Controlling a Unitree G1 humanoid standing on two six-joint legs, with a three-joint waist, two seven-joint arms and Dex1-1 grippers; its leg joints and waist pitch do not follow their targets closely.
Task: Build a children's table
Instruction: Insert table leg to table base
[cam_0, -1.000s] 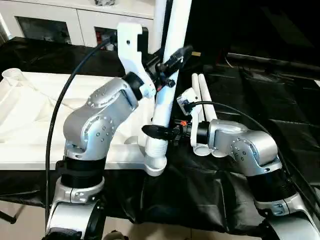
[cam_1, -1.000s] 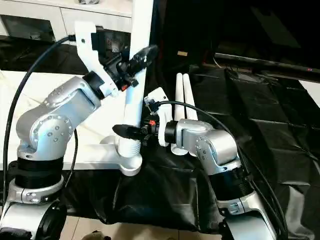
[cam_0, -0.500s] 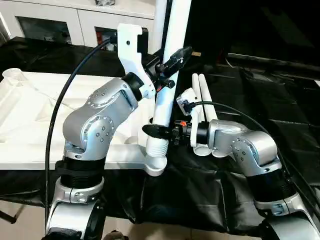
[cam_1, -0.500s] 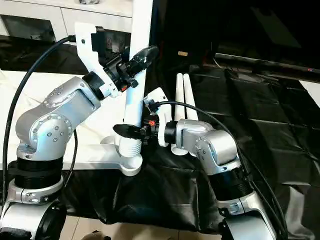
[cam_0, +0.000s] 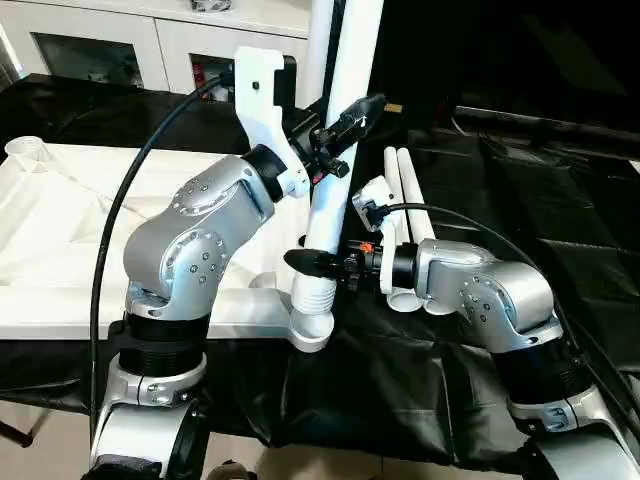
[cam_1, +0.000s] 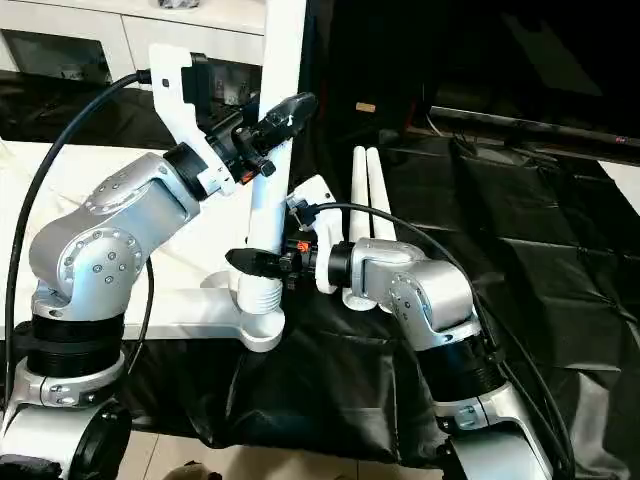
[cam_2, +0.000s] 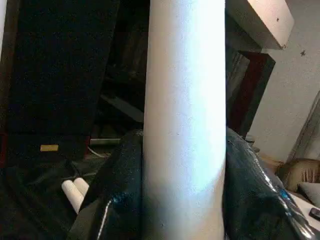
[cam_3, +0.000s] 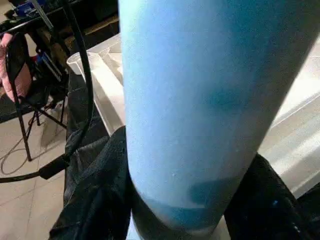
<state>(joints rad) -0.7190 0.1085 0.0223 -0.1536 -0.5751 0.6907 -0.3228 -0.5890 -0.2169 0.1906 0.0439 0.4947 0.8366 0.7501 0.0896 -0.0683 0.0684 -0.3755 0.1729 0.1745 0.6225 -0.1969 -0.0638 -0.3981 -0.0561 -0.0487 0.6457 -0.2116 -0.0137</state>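
Table leg upright in the tabletop's near corner socket.
We clamp the leg high with our left gripper and low with our right gripper; two spare legs lie beside it on black sheeting.

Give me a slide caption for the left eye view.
Both grippers, left and right, clamp an upright white leg in the tabletop's corner socket.

Tabletop lay at left, one leg upright in its near right corner socket. Two spare legs lay right of it, cabinet far behind.
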